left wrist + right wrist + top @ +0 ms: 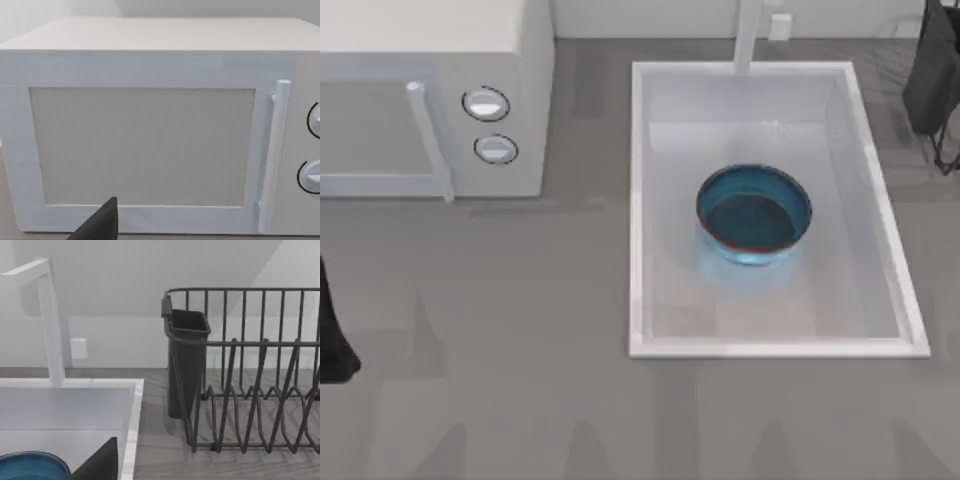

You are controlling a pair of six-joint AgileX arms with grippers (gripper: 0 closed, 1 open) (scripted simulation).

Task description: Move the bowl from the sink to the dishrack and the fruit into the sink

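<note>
A dark fingertip (100, 462) of the right claw juts in nearest the wrist camera — whether it is open or closed I cannot tell. Beyond it stands the dishrack (260, 375), its cup seemingly empty. The bowl (753, 214) sits upright in the sink (638, 220). The left arm (332, 330) waits at the tabletop's (520, 400) left edge, facing the microwave (150, 130).

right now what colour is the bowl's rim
Thin reddish-brown, around the glossy blue bowl in the sink; the top view shows it best.

White microwave (430, 100) on the grey table (520, 400)
</note>
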